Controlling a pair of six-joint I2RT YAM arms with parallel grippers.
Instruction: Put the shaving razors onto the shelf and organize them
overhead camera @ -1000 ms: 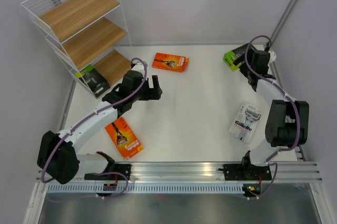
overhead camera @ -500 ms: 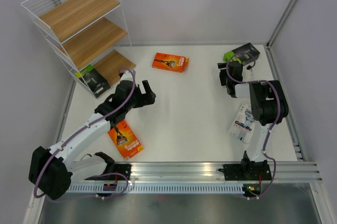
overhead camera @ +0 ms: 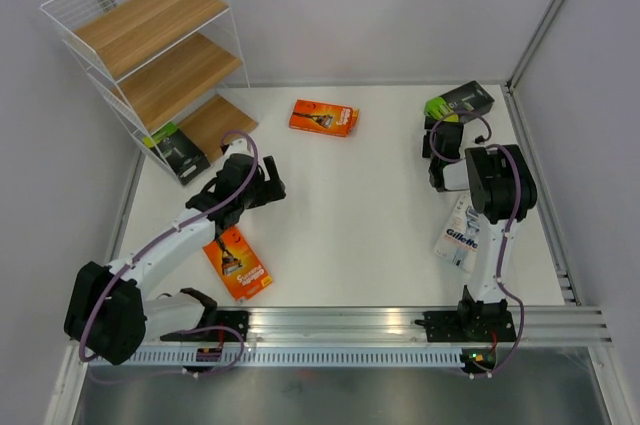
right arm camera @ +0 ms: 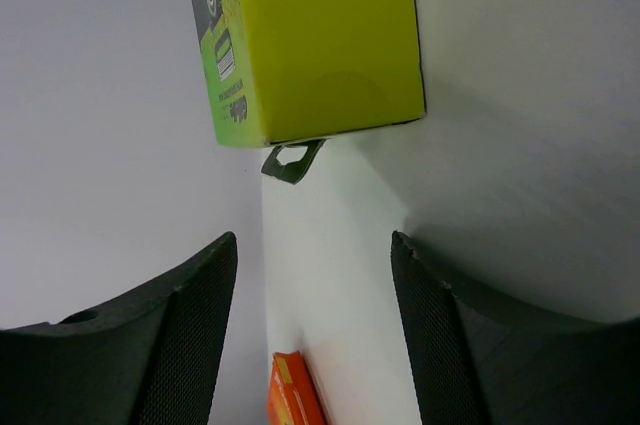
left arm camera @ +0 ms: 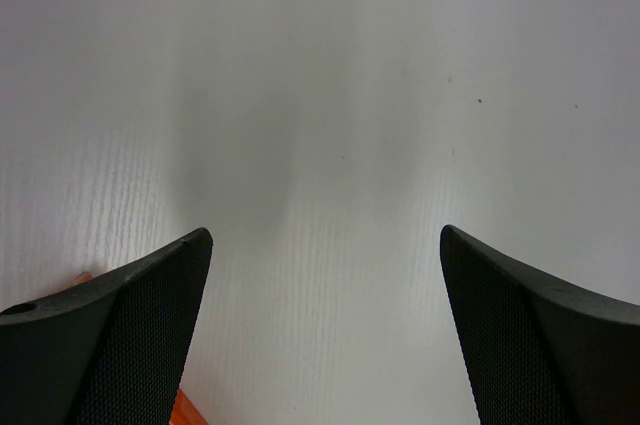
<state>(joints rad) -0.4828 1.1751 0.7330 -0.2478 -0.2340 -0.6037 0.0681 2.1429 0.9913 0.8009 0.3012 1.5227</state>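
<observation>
Standing in the far left corner, the shelf [overhead camera: 150,23] has a black-and-lime razor pack [overhead camera: 177,152] on its lowest board. The left gripper [left arm camera: 325,240] hangs spread wide over bare table, an orange pack [overhead camera: 238,267] beneath its arm and a second orange pack [overhead camera: 323,117] farther back. The right gripper [right arm camera: 313,240], fingers apart and holding nothing, points at another black-and-lime pack [right arm camera: 310,45]. The Gillette pack [overhead camera: 458,240] lies beside the right arm.
</observation>
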